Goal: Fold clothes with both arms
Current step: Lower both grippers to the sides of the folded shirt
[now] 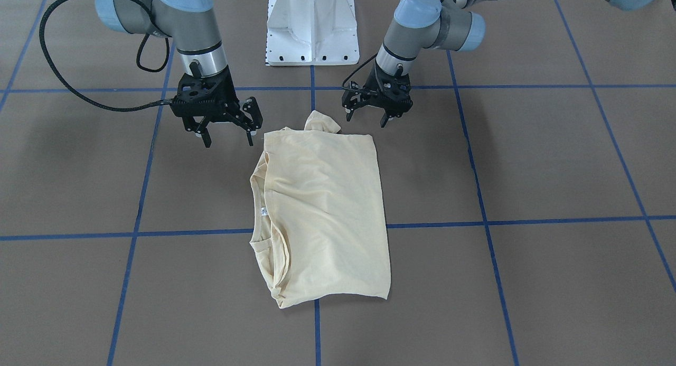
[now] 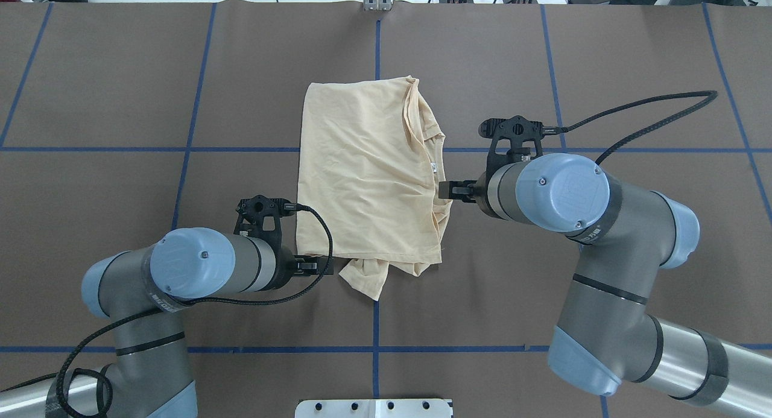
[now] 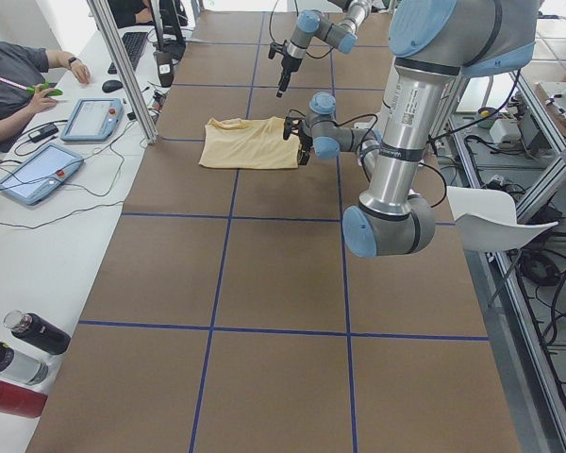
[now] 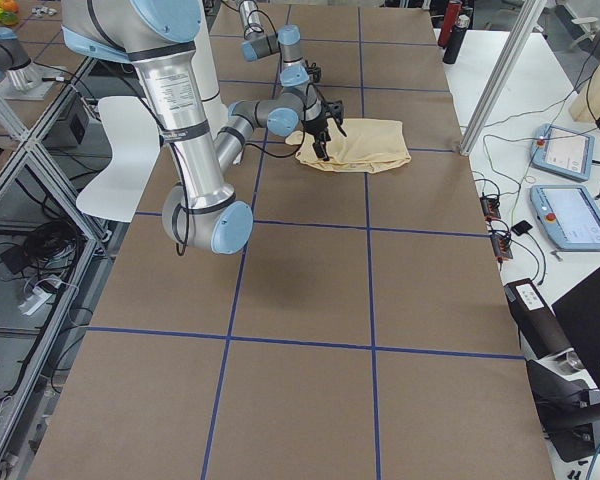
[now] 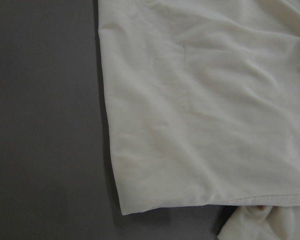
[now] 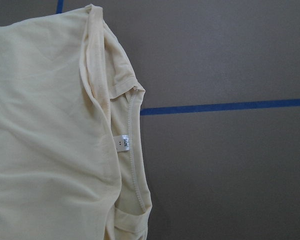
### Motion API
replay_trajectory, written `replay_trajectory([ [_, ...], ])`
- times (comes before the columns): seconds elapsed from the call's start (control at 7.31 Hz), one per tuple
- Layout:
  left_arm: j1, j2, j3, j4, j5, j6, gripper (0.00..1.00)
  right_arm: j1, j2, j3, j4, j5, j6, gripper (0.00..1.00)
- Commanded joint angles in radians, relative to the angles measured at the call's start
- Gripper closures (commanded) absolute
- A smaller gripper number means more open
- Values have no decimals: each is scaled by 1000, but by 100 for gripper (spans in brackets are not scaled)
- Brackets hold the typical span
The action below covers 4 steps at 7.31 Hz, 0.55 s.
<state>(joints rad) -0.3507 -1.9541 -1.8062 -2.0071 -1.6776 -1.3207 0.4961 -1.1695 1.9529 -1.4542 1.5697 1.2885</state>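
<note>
The clothes are one pale cream-yellow shirt (image 1: 322,213), folded into a rough rectangle on the brown table (image 2: 368,171). Its neck opening with a small white label (image 6: 121,142) faces the right arm's side. A bunched sleeve end (image 1: 321,122) pokes out from the edge nearest the robot. My left gripper (image 1: 367,118) hovers open and empty just off that edge's corner. My right gripper (image 1: 229,140) is open and empty beside the opposite corner, near the collar. The left wrist view shows a flat corner of the shirt (image 5: 190,125). No print shows.
The white pedestal base (image 1: 312,28) stands between the arms. Blue tape lines (image 1: 311,234) grid the brown table. In the exterior left view a seated person (image 3: 9,75), tablets (image 3: 38,175) and bottles (image 3: 19,349) are on a side bench.
</note>
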Motion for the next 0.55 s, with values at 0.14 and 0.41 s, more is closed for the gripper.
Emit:
replay_trajectory([
  [0.14, -11, -9, 8, -2, 1, -2, 19, -4, 1, 0, 0, 0, 0, 0],
  [0.41, -43, -12, 8, -39, 3, -116, 37, -10, 1, 0, 0, -2, 0, 0],
])
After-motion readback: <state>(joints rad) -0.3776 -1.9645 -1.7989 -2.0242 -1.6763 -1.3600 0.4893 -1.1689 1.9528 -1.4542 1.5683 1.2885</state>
